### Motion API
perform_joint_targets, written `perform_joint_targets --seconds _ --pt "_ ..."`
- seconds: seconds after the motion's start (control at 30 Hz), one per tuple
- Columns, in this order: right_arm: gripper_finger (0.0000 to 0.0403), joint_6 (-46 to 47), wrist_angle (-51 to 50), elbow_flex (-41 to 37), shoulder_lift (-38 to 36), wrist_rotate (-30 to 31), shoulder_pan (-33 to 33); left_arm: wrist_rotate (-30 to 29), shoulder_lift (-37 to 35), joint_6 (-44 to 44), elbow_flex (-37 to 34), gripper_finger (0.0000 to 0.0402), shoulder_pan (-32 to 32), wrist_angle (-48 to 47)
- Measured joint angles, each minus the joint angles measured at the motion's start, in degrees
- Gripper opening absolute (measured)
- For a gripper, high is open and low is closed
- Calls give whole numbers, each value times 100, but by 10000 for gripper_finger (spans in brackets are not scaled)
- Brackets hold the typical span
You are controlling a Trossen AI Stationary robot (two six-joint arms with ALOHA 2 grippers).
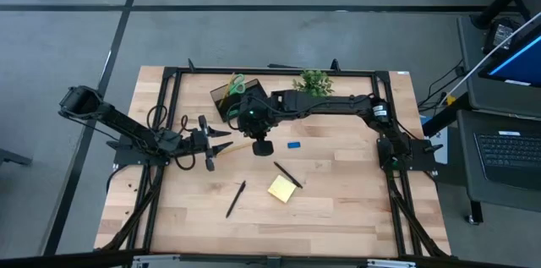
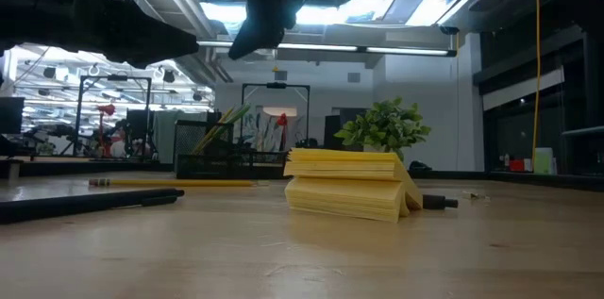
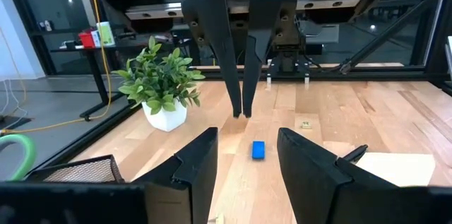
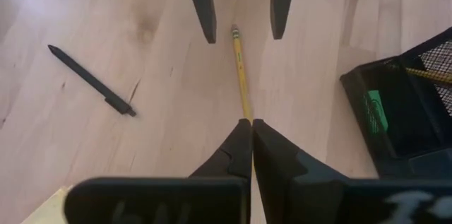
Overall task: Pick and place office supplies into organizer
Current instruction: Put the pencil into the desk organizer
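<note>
Front counter [image 1: 338,209]: bare wood from the sticky-note pad [image 1: 282,188] to the right edge, open to passage.
Centre: two black pens [image 1: 287,174] and the pad lie close together.
Wooden pencil [image 4: 241,68]: flat between the spread left end effector [image 1: 213,143] and the closed right end effector [image 1: 263,146].
Back edge: organizer [image 1: 226,99] and potted plant [image 1: 313,81] stand side by side.
Right arm [image 1: 338,106]: spans the back half.
</note>
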Motion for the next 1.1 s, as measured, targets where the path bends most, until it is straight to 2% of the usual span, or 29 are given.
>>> perform_joint_targets --seconds 0.27,0.6,0.9,1.0,1.1 --pt "8 7 76 -124 0 -22 -29 -33 0 35 3 142 -2 -32" --pt "7 88 341 -538 0 -23 -135 -28 -4 -186 4 111 -7 -387" --pt "4 22 367 -538 0 -33 -159 -113 -4 -406 24 123 -7 -797" --pt "9 116 361 -540 0 -28 -205 -152 -2 -1073 342 127 20 -1920" --pt "9 158 269 -540 0 -57 -282 -140 2 -1777 1037 127 81 -3960"
